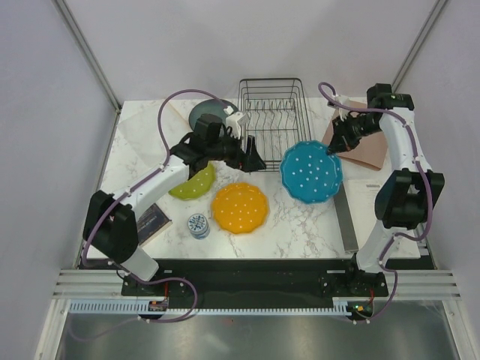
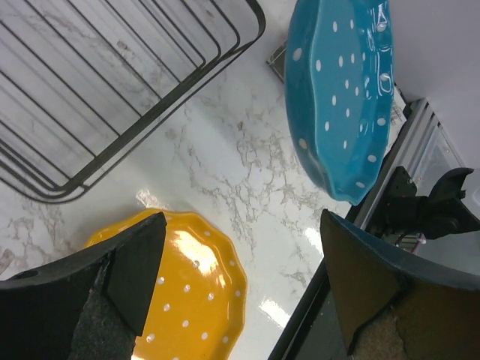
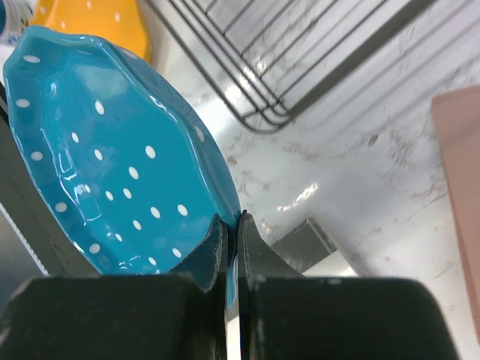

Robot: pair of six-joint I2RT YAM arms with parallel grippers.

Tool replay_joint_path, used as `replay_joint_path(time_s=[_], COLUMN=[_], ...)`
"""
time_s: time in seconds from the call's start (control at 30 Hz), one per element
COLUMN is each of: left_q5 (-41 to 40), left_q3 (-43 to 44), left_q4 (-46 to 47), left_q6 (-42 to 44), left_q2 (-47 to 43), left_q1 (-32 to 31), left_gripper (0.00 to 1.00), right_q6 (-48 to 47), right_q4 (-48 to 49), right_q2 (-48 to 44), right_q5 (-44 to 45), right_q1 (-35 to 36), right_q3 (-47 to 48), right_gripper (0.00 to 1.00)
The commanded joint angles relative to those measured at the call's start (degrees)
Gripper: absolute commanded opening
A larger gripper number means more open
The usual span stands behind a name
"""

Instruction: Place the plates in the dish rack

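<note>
Right fingers (image 3: 214, 251) are clenched on the rim of the blue plate (image 1: 311, 172), held tilted over the counter (image 1: 300, 221) just right of the dish rack (image 1: 271, 109). Left fingers (image 2: 135, 262) are spread, empty, at the rack's front edge. Orange plate (image 1: 239, 208) and lime-green plate (image 1: 193, 182) lie flat on the counter.

**Hidden and cropped**

From above, the left arm (image 1: 161, 180) covers part of the lime-green plate (image 1: 196, 184) and the dark plate (image 1: 204, 112). The left wrist view crops the dish rack (image 2: 176, 101) and the blue plate (image 2: 341, 97). The pattern on the tin (image 1: 199, 225) is too small to read.
</note>
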Motion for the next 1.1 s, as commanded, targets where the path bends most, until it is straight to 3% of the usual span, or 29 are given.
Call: replay_joint_path(time_s=[0.0, 0.23, 0.4, 0.53, 0.7, 0.8, 0.83, 0.97, 1.07], left_q5=[5.13, 6.36, 8.39, 9.52, 10.58, 11.37, 11.81, 12.52, 12.87], left_q3=[4.84, 9.68, 11.44, 11.79, 11.88, 12.05, 12.05, 12.67, 12.93], left_q4=[6.97, 9.08, 9.17, 9.17, 9.08, 9.52, 10.04, 10.57, 11.28], left_q6=[-5.28, -5.72, -6.60, -7.30, -8.27, -8.27, -8.18, -8.27, -7.92], left_q2=[3.77, 8.87, 11.42, 12.48, 13.71, 14.24, 14.50, 15.03, 14.86], left_q1=[-0.27, -1.76, -2.55, -2.90, -2.90, -2.99, -2.91, -2.90, -2.73], left_gripper=[0.89, 0.87, 0.79, 0.66, 0.57, 0.38, 0.28, 0.06, 0.02], right_q6=[7.38, 10.11, 12.82, 13.36, 13.45, 13.18, 13.18, 11.96, 9.07], right_q4=[-4.87, -2.67, -0.21, 0.58, 0.58, 0.58, 0.58, 0.49, -0.82], right_q2=[2.10, 4.39, 5.44, 5.88, 6.15, 5.88, 5.80, 5.27, 4.92], right_q5=[-8.92, -8.04, -8.56, -8.91, -9.62, -9.62, -9.62, -9.62, -9.09], right_q1=[2.28, 4.74, 5.89, 5.98, 6.06, 6.06, 6.06, 6.06, 6.06], right_q3=[8.23, 11.93, 12.46, 14.39, 15.36, 15.27, 15.01, 12.99, 10.80], right_gripper=[0.00, 0.00, 0.00, 0.00, 0.00, 0.00, 0.00, 0.00, 0.30])
